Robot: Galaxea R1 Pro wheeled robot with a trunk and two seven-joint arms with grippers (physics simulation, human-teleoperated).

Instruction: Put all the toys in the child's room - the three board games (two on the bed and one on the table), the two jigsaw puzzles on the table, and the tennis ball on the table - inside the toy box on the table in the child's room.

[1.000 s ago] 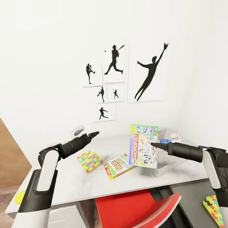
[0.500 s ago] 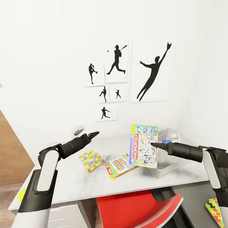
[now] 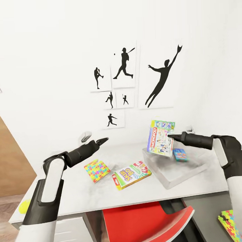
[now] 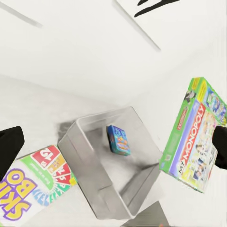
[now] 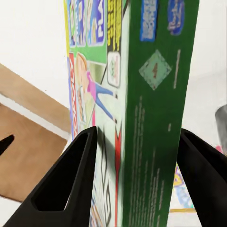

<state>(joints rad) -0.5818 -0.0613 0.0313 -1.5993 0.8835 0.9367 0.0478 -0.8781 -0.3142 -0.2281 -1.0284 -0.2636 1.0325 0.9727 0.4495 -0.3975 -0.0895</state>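
Observation:
My right gripper (image 3: pixel 170 136) is shut on the green Monopoly board game (image 3: pixel 160 137), which hangs upright and tilted above the light-grey toy box (image 3: pixel 171 175) on the white table (image 3: pixel 74 192). The right wrist view shows the box's edge (image 5: pixel 146 118) clamped between both fingers (image 5: pixel 71 184). A small blue box (image 3: pixel 179 155) lies inside the toy box (image 4: pixel 94 161). The Skip-Bo game (image 3: pixel 131 173) and a jigsaw puzzle (image 3: pixel 96 170) lie flat on the table. My left gripper (image 3: pixel 103 139) hovers open above the table, left of them. The tennis ball (image 3: pixel 23 206) shows by the table's left corner.
A red chair (image 3: pixel 145 221) is tucked under the table's front edge. A second jigsaw puzzle (image 3: pixel 231 226) lies low at the right on a dark surface. Black silhouette prints (image 3: pixel 124 68) hang on the white wall behind the table.
My right arm has lifted the Monopoly box up and to the right, over the toy box. The view shifted slightly a second ago. The left arm has barely moved.

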